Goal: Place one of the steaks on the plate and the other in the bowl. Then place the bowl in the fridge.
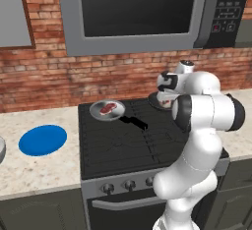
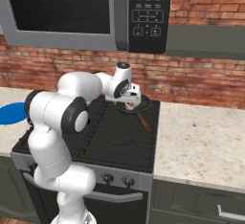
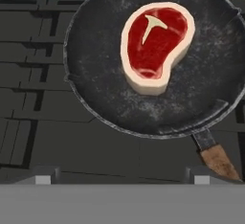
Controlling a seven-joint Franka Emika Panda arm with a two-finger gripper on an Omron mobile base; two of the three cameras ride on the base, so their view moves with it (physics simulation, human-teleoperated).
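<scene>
Brick wall and a grey microwave back the black stove, with pale speckled counters on both sides.

I find two pans on the back burners. On the robot's left, the grey pan with its black handle carries one steak. On the right, the dark pan with a brown wooden handle carries the other steak, which lies flat and slightly off centre towards the far rim.

The plate rests on the left counter, well apart from both pans and bare. At the left edge of the left base view I note a pale curved rim, possibly the bowl, but I cannot confirm it.

The gripper hangs above the dark pan, looking down on it, with its fingers spread wide and holding nothing. Its tips stand nearer the pan's handle side than the meat.

My assessment: the first step is in hand, namely the pick of the right-hand steak; neither steak has left its pan. The next move calls for shifting the hand forward until the meat sits between the fingers, then a straight descent and a close across the slab's narrower width. The slab is low, so the fingertips must nearly reach the pan floor without striking the rim.
</scene>
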